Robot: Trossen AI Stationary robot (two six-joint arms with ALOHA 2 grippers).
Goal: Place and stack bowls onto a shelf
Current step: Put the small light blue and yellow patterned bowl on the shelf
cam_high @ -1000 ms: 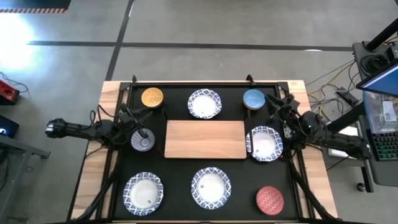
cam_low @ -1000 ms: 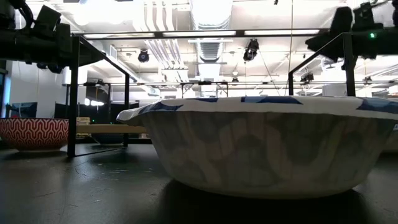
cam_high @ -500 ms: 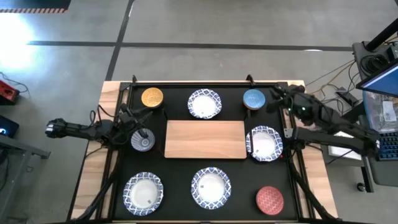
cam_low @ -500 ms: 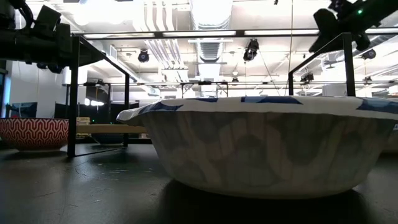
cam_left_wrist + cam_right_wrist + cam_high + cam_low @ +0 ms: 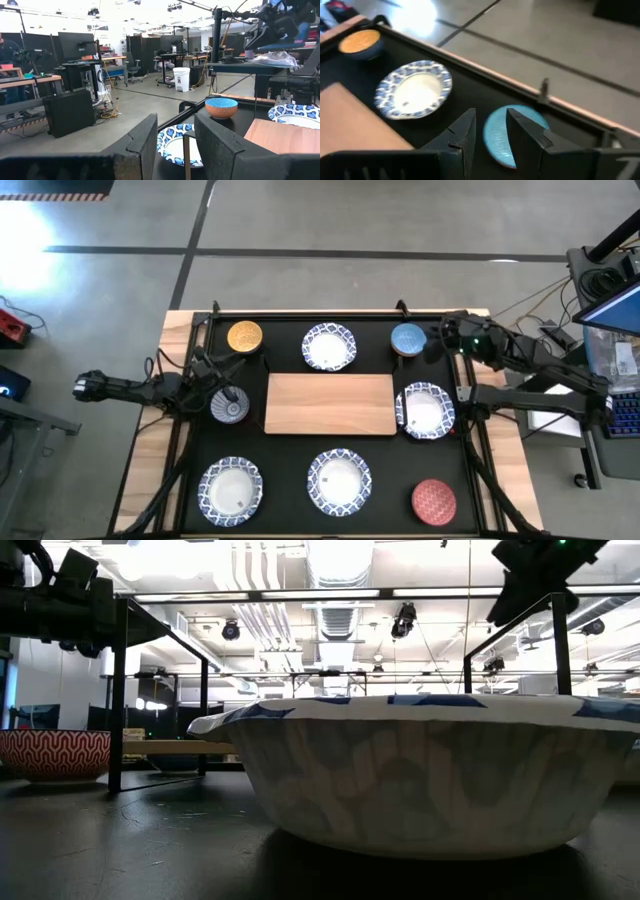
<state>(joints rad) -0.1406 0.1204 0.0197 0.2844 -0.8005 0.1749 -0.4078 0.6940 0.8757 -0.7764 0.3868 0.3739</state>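
The blue bowl (image 5: 512, 134) is seen just ahead of the right gripper (image 5: 490, 131), whose empty fingers are parted narrowly, probably slightly above it.

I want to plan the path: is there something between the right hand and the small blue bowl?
Nothing visible. The right hand hovers next to the small blue bowl, with only bare black tabletop between them; in its wrist view the bowl lies just past the fingers.
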